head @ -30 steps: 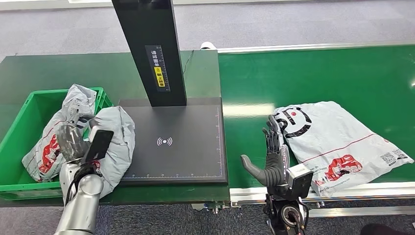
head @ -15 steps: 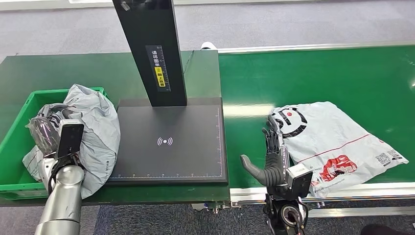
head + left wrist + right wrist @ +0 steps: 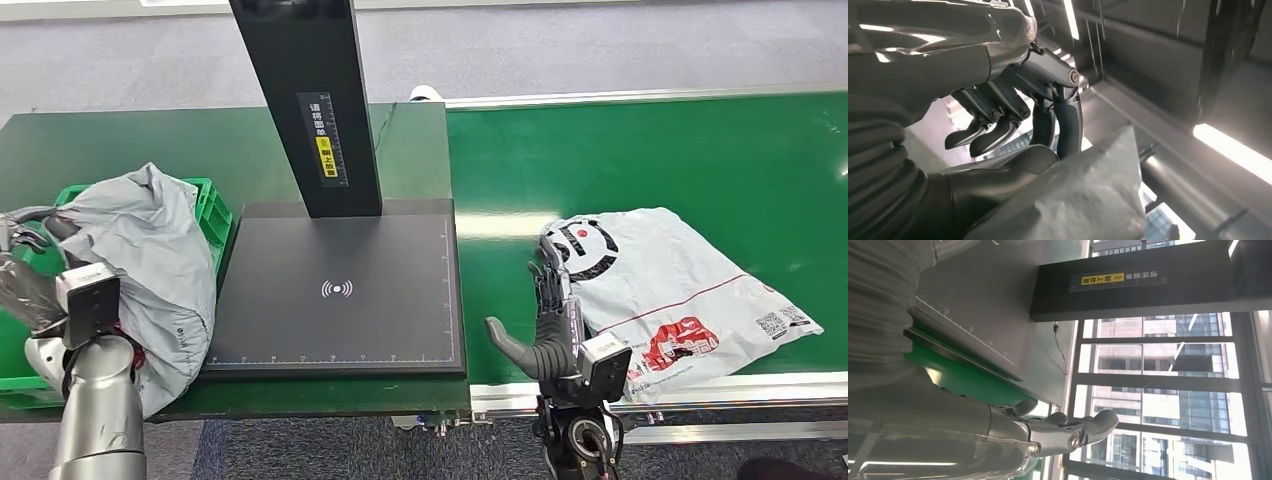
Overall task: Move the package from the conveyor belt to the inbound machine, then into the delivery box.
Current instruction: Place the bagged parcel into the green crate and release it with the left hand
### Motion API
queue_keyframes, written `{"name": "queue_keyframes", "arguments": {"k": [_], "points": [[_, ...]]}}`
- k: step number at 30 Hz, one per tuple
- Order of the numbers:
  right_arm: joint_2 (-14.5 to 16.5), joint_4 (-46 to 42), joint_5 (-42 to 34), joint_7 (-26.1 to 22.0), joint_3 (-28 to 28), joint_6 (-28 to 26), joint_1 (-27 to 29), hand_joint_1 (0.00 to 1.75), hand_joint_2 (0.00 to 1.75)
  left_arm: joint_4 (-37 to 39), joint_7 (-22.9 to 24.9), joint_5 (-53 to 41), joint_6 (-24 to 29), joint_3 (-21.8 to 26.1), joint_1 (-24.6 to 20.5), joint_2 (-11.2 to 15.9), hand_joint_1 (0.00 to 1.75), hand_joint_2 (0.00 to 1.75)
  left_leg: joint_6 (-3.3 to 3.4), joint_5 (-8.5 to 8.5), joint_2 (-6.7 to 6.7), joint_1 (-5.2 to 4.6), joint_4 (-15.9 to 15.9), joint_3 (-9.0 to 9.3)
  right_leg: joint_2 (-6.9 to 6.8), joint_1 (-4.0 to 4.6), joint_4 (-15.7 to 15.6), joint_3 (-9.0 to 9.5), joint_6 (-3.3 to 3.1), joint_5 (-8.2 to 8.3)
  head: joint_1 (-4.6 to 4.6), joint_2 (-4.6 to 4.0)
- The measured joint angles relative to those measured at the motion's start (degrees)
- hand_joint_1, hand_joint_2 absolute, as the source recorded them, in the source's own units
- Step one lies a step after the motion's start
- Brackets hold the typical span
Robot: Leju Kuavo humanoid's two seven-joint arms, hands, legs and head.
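Note:
My left hand holds a crumpled grey package at its left edge, over the green delivery box; the package hides most of the box. In the left wrist view the grey package lies against the thumb of my left hand, whose fingers are curled. A flat white package with red and black print lies on the green conveyor belt. My right hand stands open just left of it, fingers up, holding nothing. In the right wrist view my right hand is likewise bare.
The inbound machine's black plate lies between box and belt, with its black post rising behind. The plate appears beside my right hand too. The belt's metal front rail runs near the right arm.
My left hand has carried the grey package leftward, off the black plate's edge and over the green box. The white package has drifted slightly left on the belt. My right hand has barely moved.

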Motion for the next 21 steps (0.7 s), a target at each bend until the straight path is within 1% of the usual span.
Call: {"name": "queue_keyframes", "arguments": {"k": [3, 8, 12, 14, 17, 21], "points": [[0.01, 0.46, -0.05, -0.21, 0.19, -0.11, -0.02, 0.0, 1.75, -2.77, 0.45, -2.0, 0.07, 1.15, -1.39, 0.17, 1.75, 1.75, 0.0, 0.0, -0.04, 0.0, 0.0, -0.01, -0.01, 0.0, 0.0, 0.0, 0.0, 0.0, 0.0, 0.0], [0.12, 0.87, -0.07, -0.24, 0.32, -0.23, -0.09, 0.0, 1.75, -5.92, 0.17, -10.39, 0.11, 3.06, -3.45, -0.12, 1.75, 1.75, 0.0, 0.0, 0.0, 0.0, 0.0, -0.02, 0.0, 0.0, 0.0, -0.01, 0.0, 0.0, 0.0, 0.0], [0.22, 1.15, -0.07, -0.22, 0.35, -0.08, -0.32, 0.0, 1.75, -8.53, -0.7, -21.0, 0.11, 7.11, -4.88, -1.2, 1.75, 1.75, 0.0, 0.0, 0.01, 0.0, 0.0, -0.04, 0.0, 0.0, 0.0, -0.03, 0.0, 0.0, 0.01, 0.0], [0.32, 1.34, -0.06, -0.21, 0.36, -0.01, -0.39, 0.0, 1.75, -9.8, -0.72, -24.24, 0.11, 9.54, -5.72, -1.65, 1.75, 1.75, 0.0, 0.0, 0.01, 0.0, 0.0, -0.04, 0.0, 0.0, 0.0, -0.05, 0.0, 0.0, 0.01, 0.0], [0.41, 1.62, -0.05, -0.2, 0.37, 0.01, -0.56, 0.0, 1.75, -10.88, -0.74, -25.35, 0.11, 11.97, -6.45, -2.08, 1.75, 1.75, 0.0, 0.0, -0.01, 0.0, 0.0, -0.05, 0.0, 0.0, 0.0, -0.06, 0.0, 0.0, 0.0, 0.0], [0.44, 1.89, -0.07, -0.2, 0.38, 0.02, -0.8, 0.0, 1.75, -11.56, -0.74, -25.58, 0.11, 13.56, -6.89, -2.57, 1.75, 1.75, 0.0, 0.0, 0.0, 0.0, 0.0, -0.06, 0.0, 0.0, 0.0, -0.06, 0.0, 0.0, 0.01, 0.0]]}}
